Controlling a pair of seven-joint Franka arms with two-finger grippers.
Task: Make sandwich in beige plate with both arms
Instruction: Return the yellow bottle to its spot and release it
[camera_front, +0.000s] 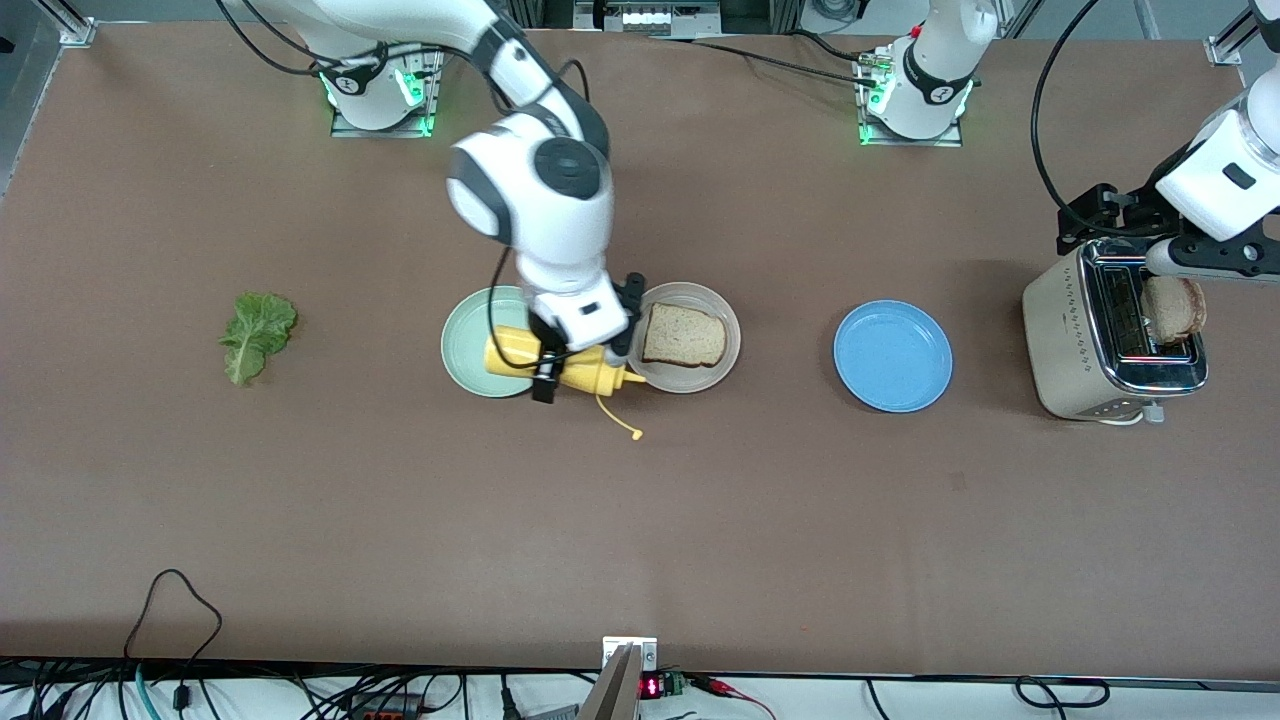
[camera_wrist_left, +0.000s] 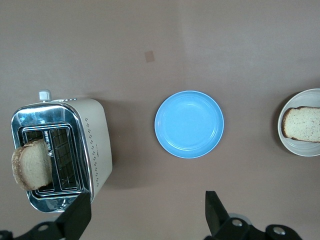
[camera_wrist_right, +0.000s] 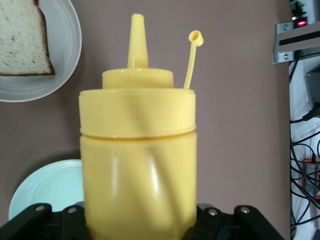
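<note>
The beige plate (camera_front: 727, 345) lies mid-table with one bread slice (camera_front: 684, 335) on it; both also show in the right wrist view, plate (camera_wrist_right: 65, 60) and slice (camera_wrist_right: 22, 42). My right gripper (camera_front: 580, 345) is shut on a yellow squeeze bottle (camera_front: 512, 352) held sideways over the gap between the mint-green plate (camera_front: 468, 345) and the beige plate; the bottle (camera_wrist_right: 137, 150) fills the right wrist view. A second slice (camera_front: 1175, 310) sticks up out of the toaster (camera_front: 1065, 340). My left gripper (camera_front: 1095, 215) is open and empty, up in the air beside the toaster (camera_wrist_left: 95, 145). The lettuce leaf (camera_front: 258, 335) lies toward the right arm's end.
A blue plate (camera_front: 893, 356) lies between the beige plate and the toaster, and shows in the left wrist view (camera_wrist_left: 189, 124). The bottle's open cap (camera_front: 635, 433) hangs on its strap nearer the front camera. Cables and a small box (camera_front: 630, 655) sit at the table's near edge.
</note>
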